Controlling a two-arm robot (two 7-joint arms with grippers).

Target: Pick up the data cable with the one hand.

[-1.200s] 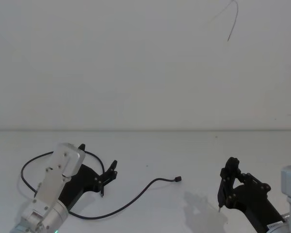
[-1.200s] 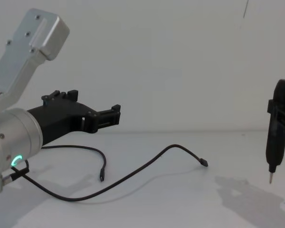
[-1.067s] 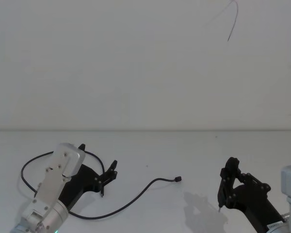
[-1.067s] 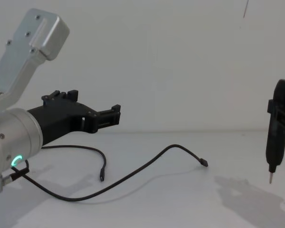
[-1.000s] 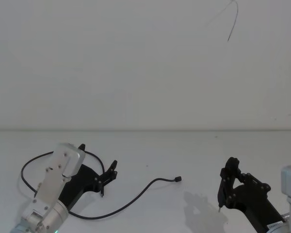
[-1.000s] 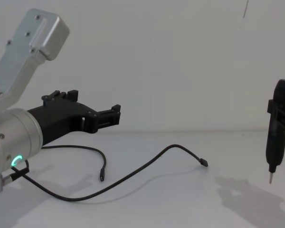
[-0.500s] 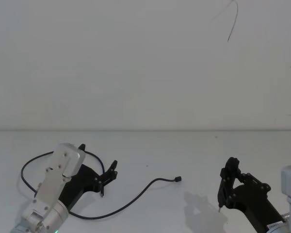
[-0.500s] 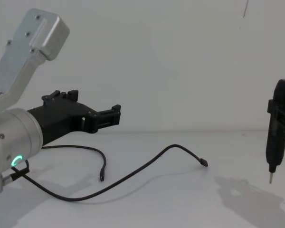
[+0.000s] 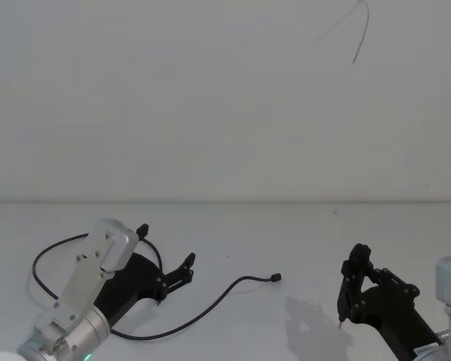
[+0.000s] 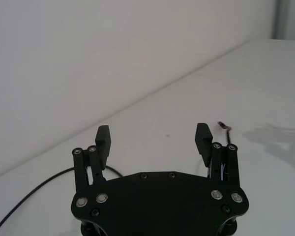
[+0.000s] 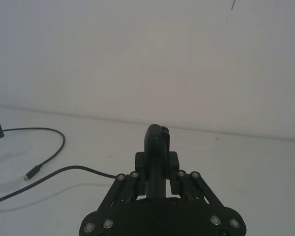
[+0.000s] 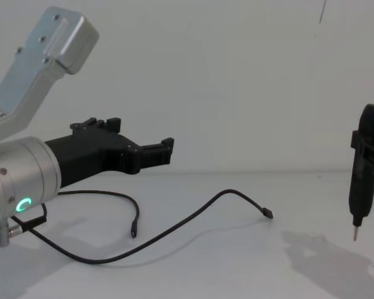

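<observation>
Fig.: 1 data cable, 2 plugs, lies looped on table. My 2 L fingers, spread apart, hover above it. My 2 R fingers clamp 1 slim tool.

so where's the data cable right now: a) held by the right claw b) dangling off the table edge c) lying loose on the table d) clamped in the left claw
c: the data cable lies slack on the table, the open left claw hovers above it without touching, and the right claw grips a slim black tool.
</observation>
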